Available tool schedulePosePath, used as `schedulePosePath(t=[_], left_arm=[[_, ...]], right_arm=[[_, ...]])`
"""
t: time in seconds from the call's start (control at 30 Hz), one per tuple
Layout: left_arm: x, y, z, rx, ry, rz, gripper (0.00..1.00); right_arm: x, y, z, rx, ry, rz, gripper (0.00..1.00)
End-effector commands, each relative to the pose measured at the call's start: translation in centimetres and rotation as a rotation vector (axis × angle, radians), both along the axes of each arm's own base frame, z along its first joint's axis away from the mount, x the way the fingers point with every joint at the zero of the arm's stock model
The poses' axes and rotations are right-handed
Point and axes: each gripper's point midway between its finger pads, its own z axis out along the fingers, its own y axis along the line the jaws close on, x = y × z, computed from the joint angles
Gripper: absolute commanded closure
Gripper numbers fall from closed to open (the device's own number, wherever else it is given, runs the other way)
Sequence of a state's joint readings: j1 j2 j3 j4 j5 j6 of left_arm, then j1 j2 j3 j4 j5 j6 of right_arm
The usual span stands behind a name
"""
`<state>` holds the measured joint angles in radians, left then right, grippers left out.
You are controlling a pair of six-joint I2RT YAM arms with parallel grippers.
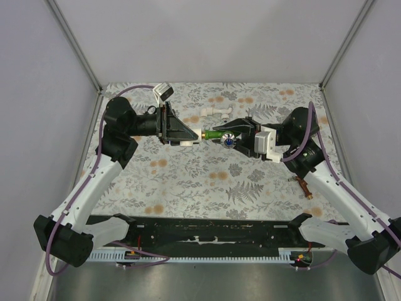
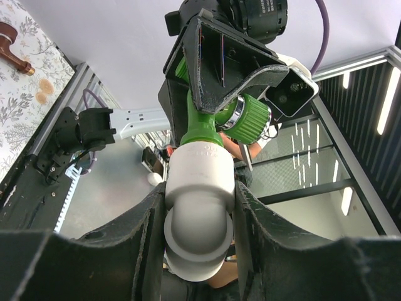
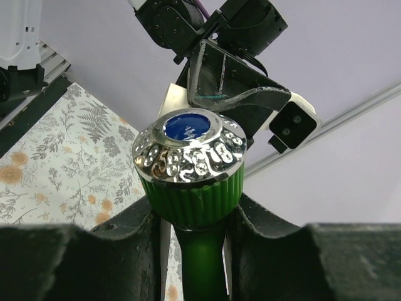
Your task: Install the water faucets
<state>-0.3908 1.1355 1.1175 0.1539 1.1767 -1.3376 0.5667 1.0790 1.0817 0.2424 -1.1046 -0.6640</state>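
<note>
Green faucet clamped between the right gripper's narrowed jaws — its far end meets the white elbow, pinched likewise in the left gripper opposite.

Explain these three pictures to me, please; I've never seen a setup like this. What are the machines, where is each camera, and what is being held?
These are two robot arms bolted at the near edge of a table with a flowered cover. The wide picture looks down from above and behind them. The other two come from a camera on each wrist, looking out past that arm's own fingers.

The left claw is closed on a white elbow pipe fitting. The right claw is closed on a green faucet, which has a shiny cap with a blue centre. The two parts meet end to end, held up off the table.

On the table lie a reddish-brown faucet and some small white parts.
</note>
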Motion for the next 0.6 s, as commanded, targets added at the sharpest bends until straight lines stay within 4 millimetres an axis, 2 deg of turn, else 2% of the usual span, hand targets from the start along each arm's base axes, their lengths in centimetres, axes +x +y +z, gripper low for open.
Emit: schedulePosePath(t=[0.0, 0.33, 0.57], left_arm=[[-1.1, 0.0, 2.6, -0.044, -0.152, 0.002, 0.98], [-1.1, 0.0, 2.8, -0.062, -0.305, 0.012, 0.98], [-1.3, 0.1, 4.3, -0.136, -0.344, 0.02, 0.98]], right_arm=[[-0.3, 0.3, 0.5, 0.005, 0.044, 0.03, 1.0], [-0.1, 0.7, 0.2, 0.029, 0.207, 0.044, 1.0], [-0.1, 0.6, -0.3, 0.041, 0.254, 0.04, 1.0]])
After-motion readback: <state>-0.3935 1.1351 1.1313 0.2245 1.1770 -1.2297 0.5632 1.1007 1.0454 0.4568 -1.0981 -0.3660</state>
